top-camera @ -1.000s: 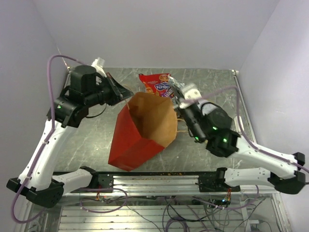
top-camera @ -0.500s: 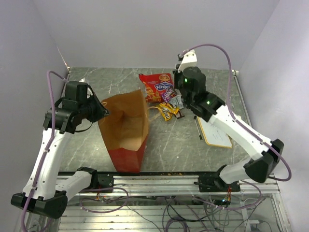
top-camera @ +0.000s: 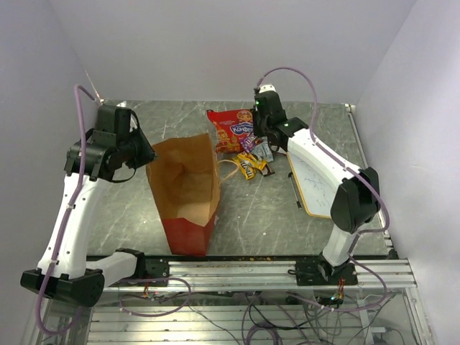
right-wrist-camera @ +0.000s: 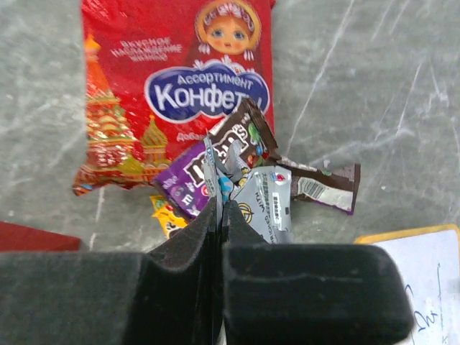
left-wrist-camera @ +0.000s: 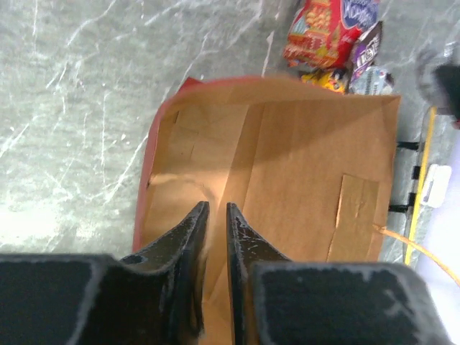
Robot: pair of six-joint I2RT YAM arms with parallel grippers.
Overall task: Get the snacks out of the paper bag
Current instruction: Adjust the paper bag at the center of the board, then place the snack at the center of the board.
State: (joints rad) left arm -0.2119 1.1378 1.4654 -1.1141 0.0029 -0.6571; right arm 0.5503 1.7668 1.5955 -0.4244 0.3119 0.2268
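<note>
The paper bag [top-camera: 185, 188] stands upright and open on the table, its brown kraft inside facing up and its red side toward the near edge. My left gripper [top-camera: 149, 158] is at the bag's left rim. In the left wrist view its fingers [left-wrist-camera: 215, 207] are slightly open over the bag [left-wrist-camera: 302, 165]. The snacks lie on the table behind the bag: the large red packet [top-camera: 233, 129], the small yellow packet [top-camera: 248, 169] and the dark and silvery wrappers [top-camera: 257, 152]. My right gripper [top-camera: 260, 142] is over the wrappers, shut [right-wrist-camera: 221, 205] on a thin wrapper edge [right-wrist-camera: 214, 169], in front of the red packet [right-wrist-camera: 180, 79].
A white wood-framed board [top-camera: 320, 183] lies right of the snacks, and its corner shows in the right wrist view [right-wrist-camera: 424, 277]. The bag's string handle [top-camera: 228, 167] trails toward the yellow packet. Purple walls close in on three sides.
The bag is still upright and open, with small snacks now out beside the red packet. My right arm has reached back over the wrappers. My left gripper has come down.
</note>
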